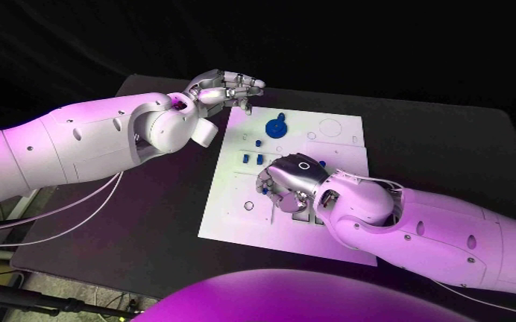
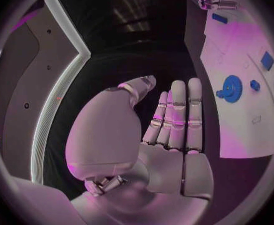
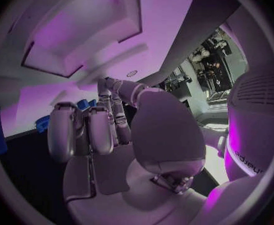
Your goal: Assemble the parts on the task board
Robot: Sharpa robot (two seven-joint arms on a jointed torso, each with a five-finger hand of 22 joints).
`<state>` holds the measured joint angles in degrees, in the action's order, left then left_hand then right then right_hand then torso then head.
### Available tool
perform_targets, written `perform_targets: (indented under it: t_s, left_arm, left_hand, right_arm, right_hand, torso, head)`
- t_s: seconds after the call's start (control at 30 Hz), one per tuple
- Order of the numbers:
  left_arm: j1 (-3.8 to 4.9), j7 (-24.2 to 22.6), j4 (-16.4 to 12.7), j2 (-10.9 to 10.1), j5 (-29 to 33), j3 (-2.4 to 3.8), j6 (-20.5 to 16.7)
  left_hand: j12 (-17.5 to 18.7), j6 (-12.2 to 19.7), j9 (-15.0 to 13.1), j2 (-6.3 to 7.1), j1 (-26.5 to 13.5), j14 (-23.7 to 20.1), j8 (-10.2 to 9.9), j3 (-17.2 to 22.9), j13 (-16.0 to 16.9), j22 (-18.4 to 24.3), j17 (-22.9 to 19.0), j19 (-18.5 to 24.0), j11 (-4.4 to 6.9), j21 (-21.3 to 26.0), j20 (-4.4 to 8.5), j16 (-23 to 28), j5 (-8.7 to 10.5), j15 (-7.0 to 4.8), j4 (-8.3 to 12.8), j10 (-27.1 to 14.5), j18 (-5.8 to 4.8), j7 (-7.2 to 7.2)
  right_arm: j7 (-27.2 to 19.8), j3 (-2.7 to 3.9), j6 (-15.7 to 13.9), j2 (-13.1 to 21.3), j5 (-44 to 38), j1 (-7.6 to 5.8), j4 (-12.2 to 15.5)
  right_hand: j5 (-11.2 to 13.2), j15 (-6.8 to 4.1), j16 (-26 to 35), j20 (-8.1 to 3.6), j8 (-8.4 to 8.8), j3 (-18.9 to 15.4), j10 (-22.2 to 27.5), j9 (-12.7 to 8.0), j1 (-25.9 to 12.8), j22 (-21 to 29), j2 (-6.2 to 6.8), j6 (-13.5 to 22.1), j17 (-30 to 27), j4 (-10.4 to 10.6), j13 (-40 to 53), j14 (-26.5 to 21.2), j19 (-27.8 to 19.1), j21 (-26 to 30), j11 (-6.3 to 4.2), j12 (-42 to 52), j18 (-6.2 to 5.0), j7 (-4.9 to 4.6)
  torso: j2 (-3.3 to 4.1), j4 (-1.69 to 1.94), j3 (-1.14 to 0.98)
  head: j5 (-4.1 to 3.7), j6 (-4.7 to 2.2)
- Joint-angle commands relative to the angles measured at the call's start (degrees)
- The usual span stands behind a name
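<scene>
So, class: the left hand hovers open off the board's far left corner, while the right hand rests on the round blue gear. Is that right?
Not quite. In the head view the right hand is over the middle of the task board, apart from the round blue gear, which lies untouched nearer the far edge. The left hand is open, as stated.

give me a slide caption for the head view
Right hand lowered over the white task board, left hand hovering off its far corner.

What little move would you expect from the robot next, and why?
Probably the right hand opens its fingers to let go of one of the small blue parts under it: it hangs low over the middle of the white task board, fingers curled down among them, though whether it grips one is hidden. The left hand hovers off the board's far corner, flat and holding nothing.
</scene>
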<state>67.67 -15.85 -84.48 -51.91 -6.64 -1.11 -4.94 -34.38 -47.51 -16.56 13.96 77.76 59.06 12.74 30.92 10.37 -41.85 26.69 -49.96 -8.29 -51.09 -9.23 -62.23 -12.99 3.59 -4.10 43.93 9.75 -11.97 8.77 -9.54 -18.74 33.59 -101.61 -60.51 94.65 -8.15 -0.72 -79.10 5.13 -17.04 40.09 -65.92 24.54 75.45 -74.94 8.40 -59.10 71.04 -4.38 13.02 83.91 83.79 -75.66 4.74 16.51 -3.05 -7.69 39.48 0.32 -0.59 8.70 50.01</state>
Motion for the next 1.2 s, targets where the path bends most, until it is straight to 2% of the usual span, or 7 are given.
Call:
perform_targets:
  t_s: [0.03, 0.23, 0.5, 0.8, 1.0, 1.07, 1.2]
  left_arm:
    - [0.08, -0.2, -0.1, 0.1, 0.1, 0.06, 0.8]
    - [0.09, -0.1, -0.1, 0.0, 0.1, 0.06, 0.8]
    - [0.09, 0.1, -0.1, -0.1, 0.1, 0.06, 1.0]
    - [0.08, -0.9, 0.0, -0.4, 0.1, 0.05, 0.3]
    - [0.07, -0.9, 0.1, -0.5, 0.1, 0.05, 0.3]
    - [0.07, -0.9, 0.1, -0.5, 0.1, 0.05, 0.4]
    - [0.07, -0.9, 0.1, -0.5, 0.1, 0.05, 0.5]
  left_hand:
    - [0.0, 0.5, 0.1, -0.33, 0.2, -0.1, -0.3, -0.3, -0.1, 0.1, -0.1, 0.0, -0.16, 0.3, -0.31, 0.1, -0.14, 0.51, -0.1, -0.4, 0.68, 0.10]
    - [0.0, 0.5, 0.1, -0.36, 0.3, -0.1, -0.3, -0.3, -0.1, 0.1, -0.1, 0.0, -0.16, 0.3, -0.32, 0.1, -0.14, 0.52, -0.1, -0.4, 0.69, 0.10]
    - [0.0, 0.5, 0.1, -0.39, 0.3, -0.1, -0.3, -0.3, -0.1, 0.1, -0.1, 0.0, -0.18, 0.4, -0.33, 0.1, -0.14, 0.53, -0.1, -0.5, 0.69, 0.09]
    - [-0.1, 0.4, 0.1, -0.50, 0.4, -0.2, -0.3, -0.3, -0.1, 0.1, -0.1, 0.1, -0.18, 0.4, -0.35, 0.1, -0.17, 0.53, 0.0, -0.5, 0.70, 0.10]
    - [-0.2, 0.4, 0.0, -0.54, 0.5, -0.2, -0.3, -0.3, -0.1, 0.1, -0.1, 0.0, -0.17, 0.4, -0.35, 0.1, -0.18, 0.53, 0.0, -0.5, 0.71, 0.10]
    - [-0.2, 0.4, 0.0, -0.54, 0.5, -0.2, -0.3, -0.3, -0.1, 0.1, -0.1, 0.0, -0.17, 0.4, -0.35, 0.1, -0.18, 0.53, 0.0, -0.5, 0.71, 0.10]
    - [-0.2, 0.4, 0.0, -0.52, 0.5, -0.2, -0.2, -0.3, -0.1, 0.1, -0.1, 0.1, -0.18, 0.4, -0.37, 0.1, -0.15, 0.54, 0.0, -0.5, 0.71, 0.10]
  right_arm:
    - [0.1, -0.25, 2.1, -0.1, -0.7, 0.24, 0.2]
    - [0.8, -0.27, -0.1, 0.4, -0.5, 0.24, 0.2]
    - [1.3, -0.22, -3.9, 2.2, -0.8, 0.22, 1.7]
    - [1.4, 0.65, -6.9, 7.8, -0.1, -1.34, 6.7]
    - [1.2, 1.41, -5.0, 13.3, 4.4, -4.64, 8.5]
    - [1.2, 1.52, -3.2, 14.8, 5.5, -5.68, 8.4]
    - [1.8, 1.63, 1.5, 17.2, 6.3, -7.09, 7.7]
  right_hand:
    - [-1.1, 0.10, -0.2, -0.05, 0.66, -1.1, 0.0, 0.0, -1.1, -11.2, 0.20, 1.2, -0.2, 0.3, -0.2, 2.5, 0.8, 0.6, -0.84, -0.8, 0.12, -0.51]
    - [-1.5, 0.98, 0.1, 0.66, 3.21, -2.5, 2.0, -0.8, -2.3, -10.9, 0.90, 4.4, -1.0, 0.7, -0.8, 2.2, 0.4, 1.6, 0.27, -2.6, -0.04, -1.59]
    - [-1.7, 0.97, 0.6, 0.94, 5.94, -2.5, 3.4, -1.6, -2.6, -10.5, 1.67, 8.2, -1.9, 0.8, -1.4, 1.9, -0.1, 2.8, 0.13, -3.6, -0.34, -1.19]
    - [-1.8, 0.97, 0.6, 0.91, 5.82, -2.6, 3.5, -1.6, -2.8, -10.6, 1.81, 7.8, -2.0, 0.9, -1.4, 1.9, -0.1, 2.6, 0.18, -3.7, -0.30, -1.15]
    - [-1.5, 1.49, 2.2, 1.28, 6.20, -4.0, 6.5, -1.7, -4.7, -9.2, 3.72, 7.7, -4.6, 2.1, -2.7, 1.2, -1.9, 7.6, 0.82, -5.5, -1.20, -0.85]
    - [-1.6, 1.68, 2.6, 1.43, 6.57, -4.8, 7.6, -1.8, -5.1, -8.7, 4.27, 8.2, -5.2, 2.3, -3.2, 1.0, -2.5, 9.3, 1.03, -5.9, -1.48, -1.18]
    - [-1.7, 1.81, 2.5, 1.64, 7.40, -7.6, 9.3, -2.1, -5.7, -8.1, 5.08, 9.3, -5.2, 3.2, -3.9, 1.1, -3.1, 11.1, 1.20, -6.1, -1.76, -0.38]
  torso:
    - [-0.04, -0.03, 0.00]
    - [-0.06, -0.02, 0.00]
    - [-0.07, -0.04, -0.06]
    - [-0.11, -0.13, 0.00]
    - [-0.20, -0.19, 0.00]
    - [-0.16, -0.11, 0.03]
    - [-0.08, -0.06, 0.04]
  head:
    - [-0.07, -0.01]
    - [-0.11, -0.01]
    - [-0.31, -0.01]
    - [-0.63, -0.01]
    - [-1.22, -0.40]
    - [-1.36, -0.56]
    - [-1.71, -0.84]
